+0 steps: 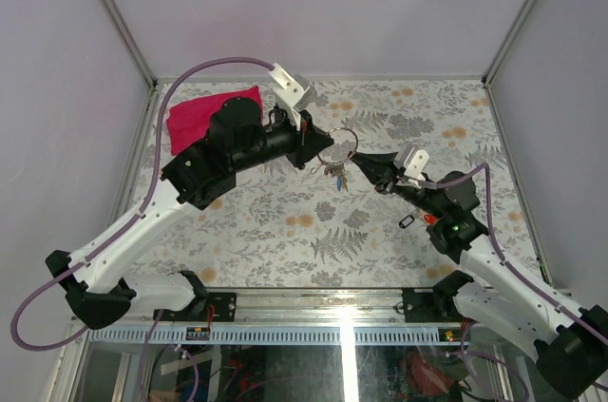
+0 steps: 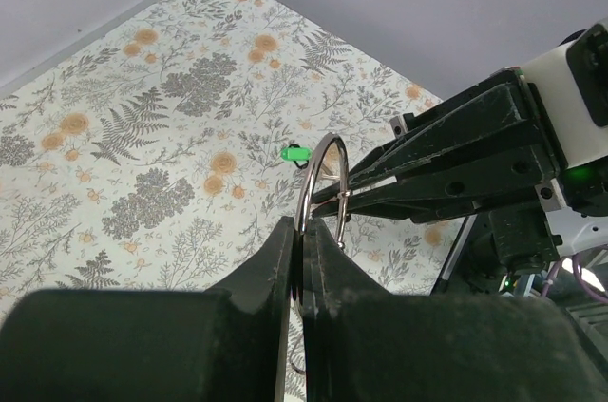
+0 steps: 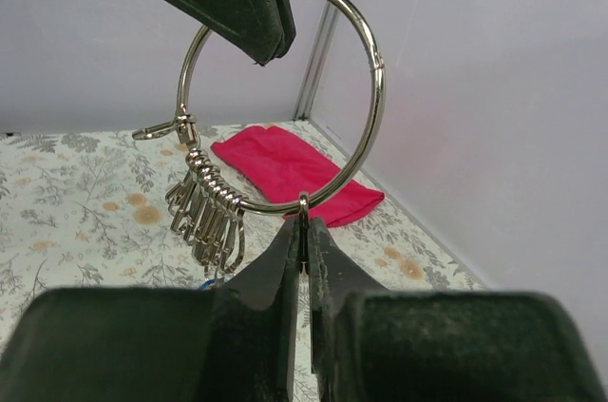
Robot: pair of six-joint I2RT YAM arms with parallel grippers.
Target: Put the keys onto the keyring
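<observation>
The keyring (image 1: 342, 143) is a large silver ring held in the air between both grippers. My left gripper (image 1: 323, 147) is shut on the ring's rim; its fingertips (image 2: 306, 231) pinch the ring (image 2: 321, 174). My right gripper (image 1: 353, 161) is shut on a small silver clasp (image 3: 303, 204) that sits on the ring's lower arc (image 3: 375, 88). Several silver clasps (image 3: 204, 217) hang bunched on the ring, with a bit of blue below them. These keys (image 1: 334, 174) dangle under the ring. A green-tagged key (image 2: 296, 152) lies on the table.
A pink cloth (image 1: 204, 112) lies at the back left and shows in the right wrist view (image 3: 294, 169). A small dark item (image 1: 407, 221) and a red bit (image 1: 429, 219) lie on the floral table by the right arm. White walls enclose the table.
</observation>
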